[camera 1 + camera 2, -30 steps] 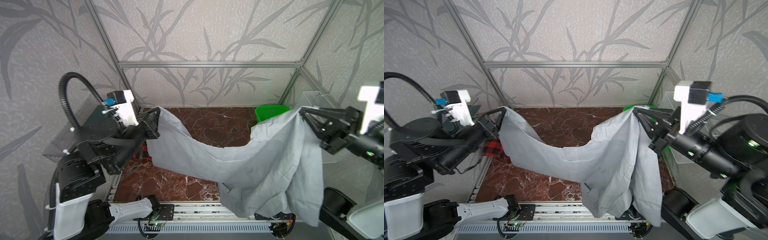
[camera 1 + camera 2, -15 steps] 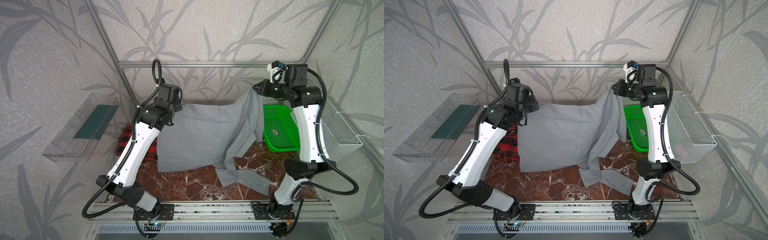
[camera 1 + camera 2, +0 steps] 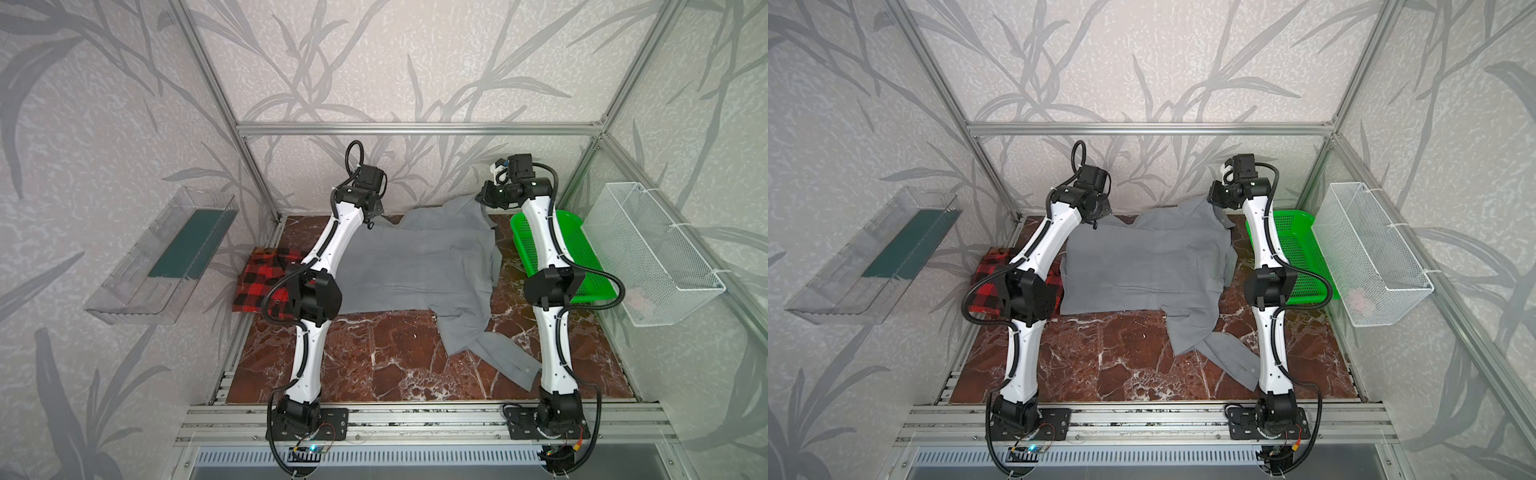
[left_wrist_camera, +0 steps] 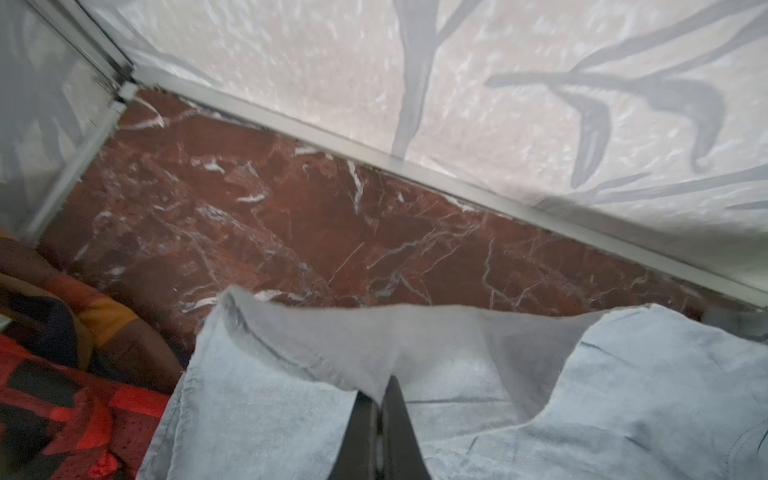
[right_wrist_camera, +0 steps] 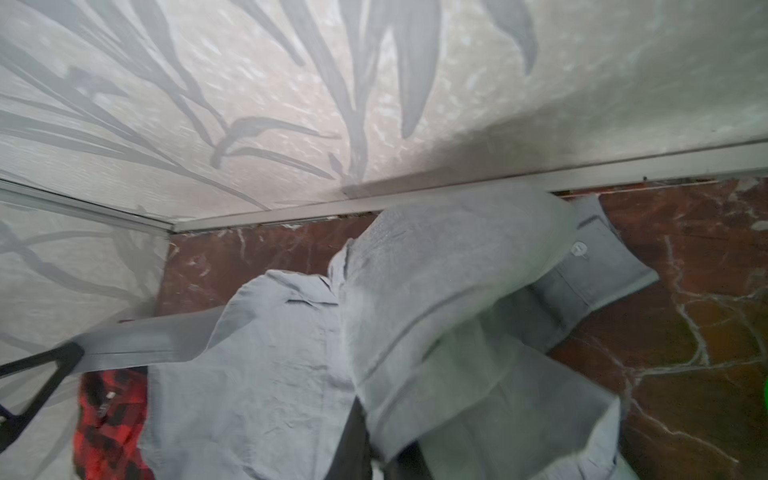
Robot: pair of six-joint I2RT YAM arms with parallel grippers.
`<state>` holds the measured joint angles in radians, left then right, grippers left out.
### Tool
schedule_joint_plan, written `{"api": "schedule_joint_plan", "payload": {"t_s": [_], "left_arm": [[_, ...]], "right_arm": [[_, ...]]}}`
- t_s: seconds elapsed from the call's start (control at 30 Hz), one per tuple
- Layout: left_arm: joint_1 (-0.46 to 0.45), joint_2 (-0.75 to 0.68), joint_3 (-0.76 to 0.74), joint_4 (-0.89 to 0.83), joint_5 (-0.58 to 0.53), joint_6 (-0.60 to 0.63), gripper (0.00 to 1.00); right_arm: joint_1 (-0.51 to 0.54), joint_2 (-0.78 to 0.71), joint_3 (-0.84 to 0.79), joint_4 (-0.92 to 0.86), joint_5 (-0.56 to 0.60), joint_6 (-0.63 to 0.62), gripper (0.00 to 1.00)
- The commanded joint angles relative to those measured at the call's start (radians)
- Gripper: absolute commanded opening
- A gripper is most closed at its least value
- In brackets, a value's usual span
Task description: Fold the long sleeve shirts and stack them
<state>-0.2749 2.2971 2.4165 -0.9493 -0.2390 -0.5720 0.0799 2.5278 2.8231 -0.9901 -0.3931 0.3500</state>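
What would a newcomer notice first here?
A big gray shirt sprawls over the far half of the marble table, a sleeve trailing toward the front. At its far edge the left gripper is shut on the cloth and the right gripper sits at a raised corner. A red-and-black plaid shirt lies folded at the left.

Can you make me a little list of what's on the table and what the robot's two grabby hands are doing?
Gray shirt: spread out on the table, not folded yet
Sleeve: trails toward the front edge
Plaid shirt: folded at the left, beside the gray shirt
Left gripper: shut on the gray shirt's far edge
Right gripper: at the shirt's raised far right corner; open or shut is unclear
Green basket: on the right, behind the right arm
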Motion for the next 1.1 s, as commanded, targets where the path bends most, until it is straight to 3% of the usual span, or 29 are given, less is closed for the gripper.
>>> {"api": "schedule_joint_plan", "payload": {"t_s": [0.0,0.03,0.13,0.2,0.23,0.27,0.3,0.4,0.47,0.6,0.7,0.9,1.07], "left_arm": [[0.061,0.036,0.087,-0.048,0.079,-0.036,0.00],[0.070,0.051,0.107,-0.053,0.095,-0.034,0.04],[0.083,0.038,0.115,-0.044,0.100,-0.042,0.35],[0.084,0.008,0.126,-0.037,0.088,-0.037,0.49],[0.084,-0.016,0.125,-0.025,0.080,-0.033,0.60],[0.086,-0.043,0.120,-0.016,0.075,-0.030,0.78],[0.085,-0.068,0.113,-0.008,0.074,-0.026,0.87],[0.080,-0.173,0.047,-0.016,0.101,-0.015,0.89],[0.069,-0.274,-0.097,-0.009,0.133,-0.031,0.89],[0.040,-0.504,-0.508,0.075,0.106,-0.108,0.90],[0.011,-0.640,-0.777,0.147,0.099,-0.161,0.90],[-0.029,-0.788,-1.183,0.293,0.043,-0.190,0.90],[-0.036,-0.693,-1.206,0.231,0.074,-0.212,0.89]], "right_arm": [[-0.005,-0.046,-0.032,0.104,0.066,-0.020,0.31],[-0.003,-0.044,-0.015,0.095,0.107,-0.027,0.37],[0.008,-0.054,0.038,0.076,0.182,-0.063,0.62],[0.016,-0.085,0.053,0.061,0.215,-0.078,0.68],[0.024,-0.113,0.052,0.046,0.253,-0.082,0.71],[0.035,-0.148,0.037,0.037,0.290,-0.096,0.72],[0.047,-0.182,0.017,0.028,0.311,-0.104,0.72],[0.081,-0.316,-0.120,-0.043,0.271,-0.071,0.71],[0.130,-0.438,-0.340,-0.042,0.238,-0.075,0.69],[0.236,-0.804,-1.049,0.327,0.214,-0.025,0.70],[0.258,-1.042,-1.454,0.558,0.134,0.079,0.70],[0.406,-1.162,-1.793,0.567,0.179,0.071,0.66],[0.474,-1.149,-1.947,0.602,0.205,0.100,0.62]]}}
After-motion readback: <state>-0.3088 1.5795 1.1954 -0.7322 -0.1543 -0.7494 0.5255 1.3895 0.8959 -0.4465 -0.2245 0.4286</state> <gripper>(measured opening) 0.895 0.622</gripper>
